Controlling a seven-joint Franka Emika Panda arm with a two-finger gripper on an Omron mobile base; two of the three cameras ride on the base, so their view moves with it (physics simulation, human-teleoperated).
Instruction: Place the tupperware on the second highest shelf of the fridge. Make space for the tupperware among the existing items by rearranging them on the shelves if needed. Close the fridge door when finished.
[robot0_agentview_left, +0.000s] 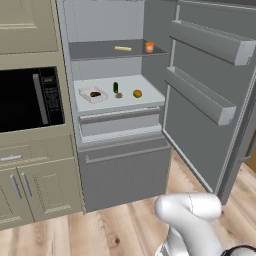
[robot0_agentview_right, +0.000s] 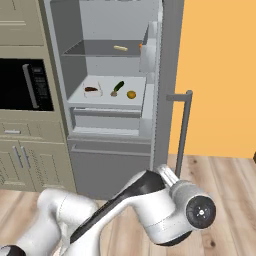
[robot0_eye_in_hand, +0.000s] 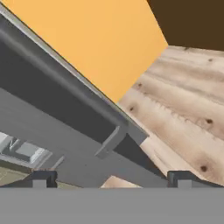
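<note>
Fingers (robot0_eye_in_hand: 43, 178) nearest the lens, spread apart, gripping nothing, facing the fridge door (robot0_eye_in_hand: 65, 131) edge. Tupperware (robot0_agentview_left: 93, 94) already on the second highest shelf (robot0_agentview_left: 145, 100), at 9 o'clock from the cucumber (robot0_agentview_left: 115, 87). Door likely heavy, stiff; push its outer edge.

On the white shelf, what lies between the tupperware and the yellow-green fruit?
The cucumber and a small brown lump lie between tupperware and fruit, clearest in left base view.
</note>
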